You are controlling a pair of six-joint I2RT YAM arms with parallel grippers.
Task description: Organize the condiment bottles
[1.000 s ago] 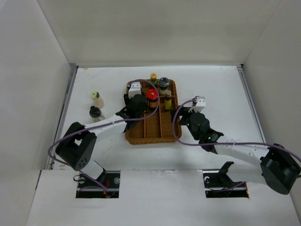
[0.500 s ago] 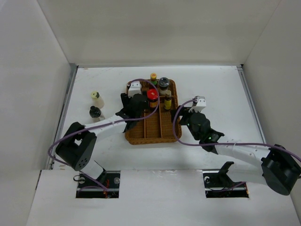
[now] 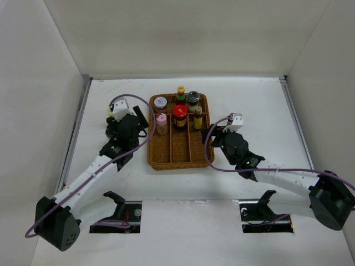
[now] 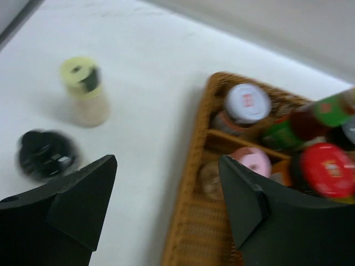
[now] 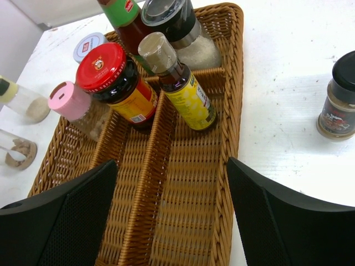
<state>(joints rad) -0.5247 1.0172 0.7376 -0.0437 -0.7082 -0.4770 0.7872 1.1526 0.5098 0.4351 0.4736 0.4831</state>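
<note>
The wicker tray (image 3: 180,152) holds several bottles: a white-capped jar (image 3: 160,103), a pink-capped one (image 3: 161,123), a red-capped jar (image 3: 179,113), a green-labelled bottle (image 3: 181,92), a grey-capped jar (image 3: 192,98) and a tan-capped bottle (image 3: 197,117). My left gripper (image 3: 136,123) is open and empty left of the tray. Its wrist view shows the gripper (image 4: 166,210), a yellow-capped bottle (image 4: 83,91) and a black-capped jar (image 4: 44,155) on the table. My right gripper (image 3: 215,134) is open at the tray's right edge. Its wrist view shows the gripper (image 5: 172,216) over an empty compartment.
A black-capped jar (image 5: 338,100) stands on the table right of the tray (image 5: 233,138). White walls enclose the table on three sides. The tray's near half holds nothing.
My left arm has pulled back from the tray to the left, uncovering the pink-capped bottle and white-capped jar in the left compartment. The right arm has barely moved.
</note>
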